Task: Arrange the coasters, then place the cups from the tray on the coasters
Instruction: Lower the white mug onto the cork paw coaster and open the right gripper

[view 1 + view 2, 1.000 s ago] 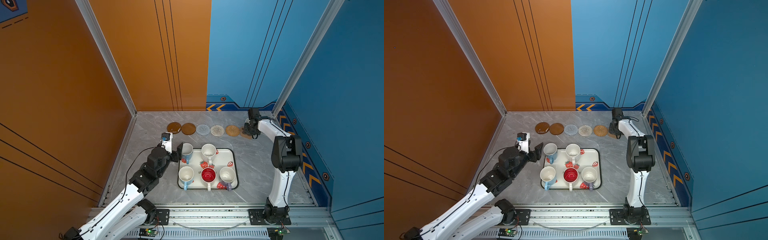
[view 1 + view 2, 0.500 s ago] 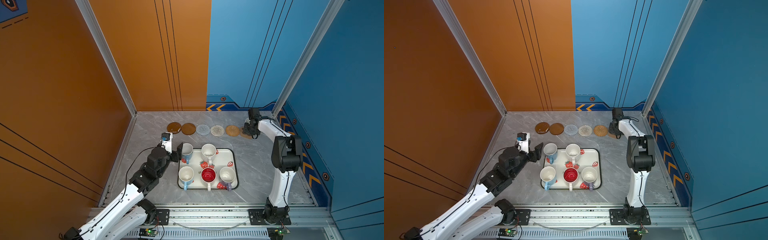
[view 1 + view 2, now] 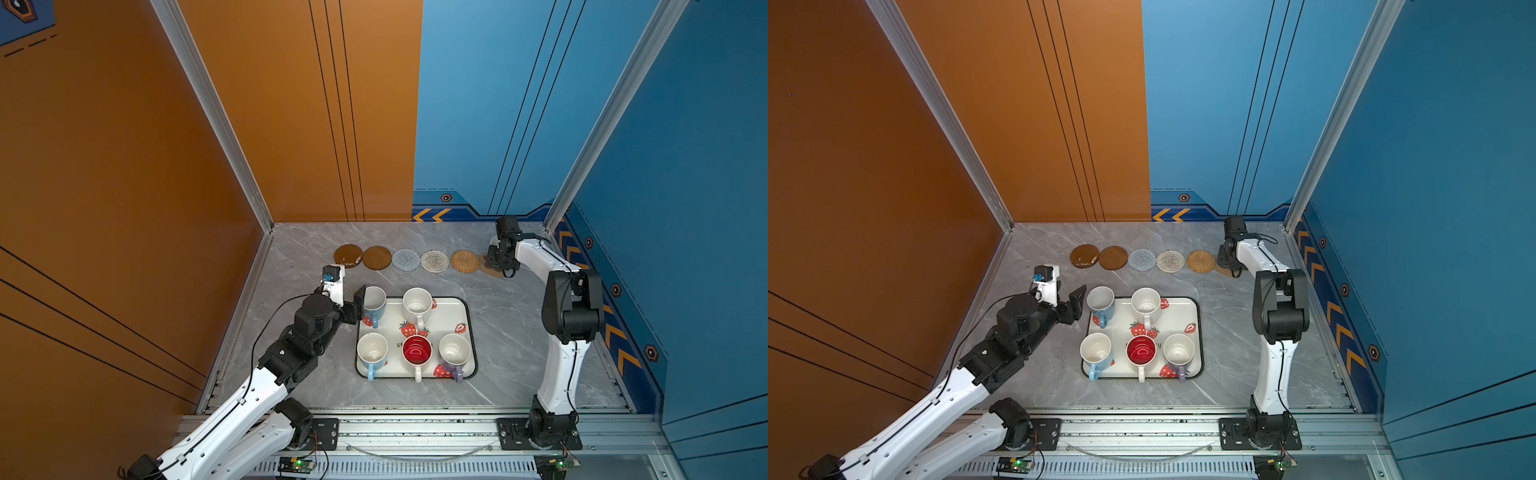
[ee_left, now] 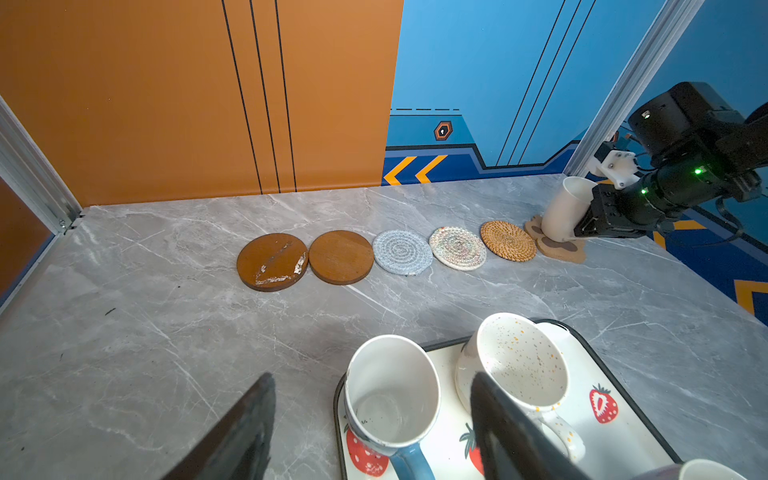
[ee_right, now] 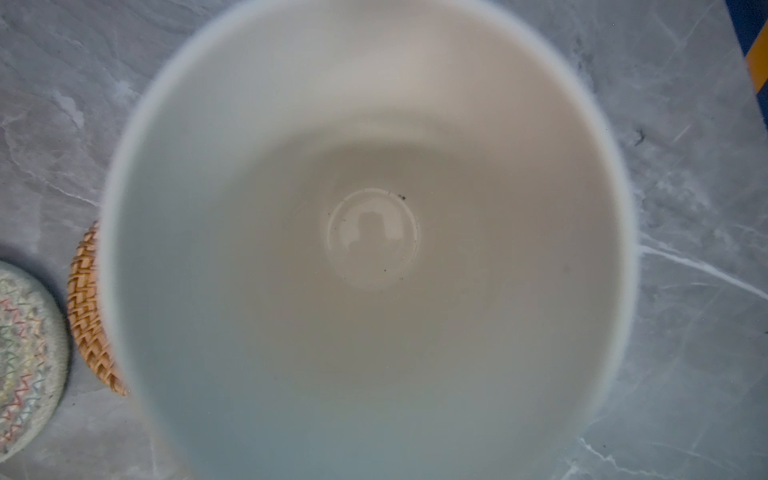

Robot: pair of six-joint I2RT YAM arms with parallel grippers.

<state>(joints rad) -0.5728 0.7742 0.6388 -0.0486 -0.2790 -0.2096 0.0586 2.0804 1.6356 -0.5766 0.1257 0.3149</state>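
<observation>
Marble top (image 3: 519, 353): nothing moved lately, so no progress; likely pause before release. Tray (image 3: 446, 313): five cups aboard. White cup (image 4: 565, 208): pinched in right claw (image 4: 584, 226), upright on paw coaster (image 4: 561, 249), already set down. Left claw (image 4: 372, 380): wide, poised at blue cup (image 4: 392, 399) on tray corner.

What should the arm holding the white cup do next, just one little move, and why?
Probably open the right gripper to let go of the white cup on the paw-print coaster. The right gripper is shut on it, and the cup stands upright on that coaster at the end of the row. Letting go now should leave it standing there.
</observation>
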